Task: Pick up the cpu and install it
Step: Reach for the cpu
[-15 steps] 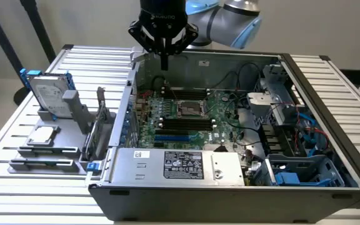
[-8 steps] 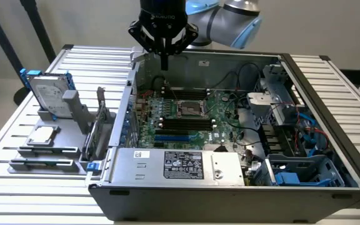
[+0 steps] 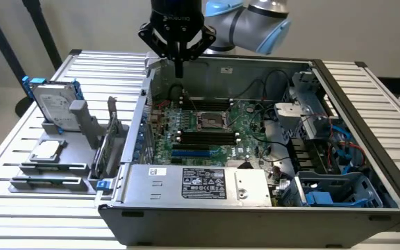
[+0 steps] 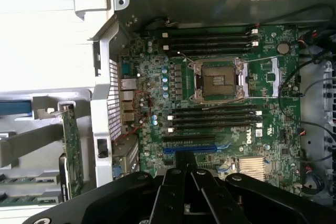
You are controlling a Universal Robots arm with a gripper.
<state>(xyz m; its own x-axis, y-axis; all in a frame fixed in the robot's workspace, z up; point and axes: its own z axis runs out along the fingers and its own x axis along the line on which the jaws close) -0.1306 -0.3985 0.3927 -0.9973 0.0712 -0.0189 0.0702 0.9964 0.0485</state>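
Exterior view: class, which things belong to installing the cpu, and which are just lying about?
Job in hand: cpu, empty socket, gripper.
Lying about: hard drive, memory sticks, card, power supply.

The arm (image 3: 254, 18) is smooth silver-grey tubing with fat rounded joints capped in pale blue. At its end sits a black pincer (image 3: 178, 74). It has a blocky housing with a line of small white lettering, too fine to read from here. Angular black link bars (image 4: 131, 195) run to slim dark fingers (image 3: 178, 66), with round pivot pins (image 4: 201, 172) at the hinges.
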